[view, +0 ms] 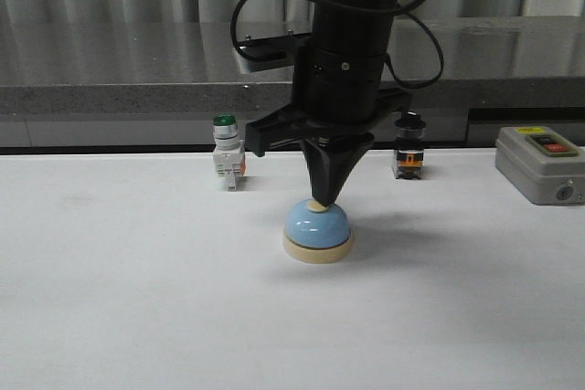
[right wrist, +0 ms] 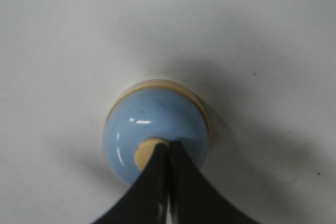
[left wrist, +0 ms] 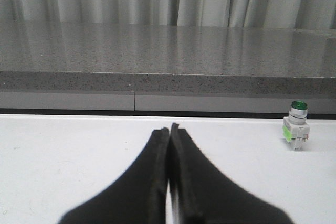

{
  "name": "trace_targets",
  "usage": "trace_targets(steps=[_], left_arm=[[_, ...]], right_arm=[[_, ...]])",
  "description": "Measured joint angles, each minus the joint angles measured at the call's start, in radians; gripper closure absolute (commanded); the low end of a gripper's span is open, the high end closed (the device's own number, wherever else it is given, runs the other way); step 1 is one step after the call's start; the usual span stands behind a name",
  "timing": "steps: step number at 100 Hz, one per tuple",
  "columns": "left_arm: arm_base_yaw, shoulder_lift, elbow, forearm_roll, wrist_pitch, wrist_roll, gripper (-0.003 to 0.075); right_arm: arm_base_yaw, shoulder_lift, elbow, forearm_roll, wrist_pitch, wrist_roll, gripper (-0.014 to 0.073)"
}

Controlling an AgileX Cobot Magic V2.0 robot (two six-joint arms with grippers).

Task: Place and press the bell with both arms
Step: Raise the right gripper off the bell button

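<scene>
The light-blue bell (view: 317, 226) with its cream base stands upright on the white table, near the middle. My right gripper (view: 323, 198) points straight down, shut and empty, with its closed fingertips on the cream knob (view: 317, 205). In the right wrist view the shut gripper (right wrist: 169, 144) covers part of the knob (right wrist: 144, 153) on the bell (right wrist: 152, 124). My left gripper (left wrist: 170, 128) is shut and empty, well above bare table, and shows only in its own wrist view. The bell is out of that view.
A green-capped white switch (view: 227, 157) stands behind the bell to the left and shows in the left wrist view (left wrist: 295, 129). A black-capped switch (view: 409, 148) stands behind to the right. A grey button box (view: 541, 163) sits far right. A grey ledge (view: 137, 89) runs along the back.
</scene>
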Motion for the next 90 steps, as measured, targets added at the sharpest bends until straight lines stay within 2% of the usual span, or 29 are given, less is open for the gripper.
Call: trace_targets(steps=[20, 48, 90], left_arm=[[0.000, 0.000, 0.000, 0.000, 0.002, 0.000, 0.0741], [0.000, 0.000, 0.000, 0.000, 0.002, 0.000, 0.0741], [0.000, 0.000, 0.000, 0.000, 0.002, 0.000, 0.0741]], right_arm=[[0.000, -0.023, 0.000, -0.002, 0.002, 0.000, 0.0655], [-0.020, -0.150, 0.000, 0.004, 0.034, 0.007, 0.0655], [-0.182, -0.267, 0.006, 0.020, 0.121, 0.025, 0.0655]])
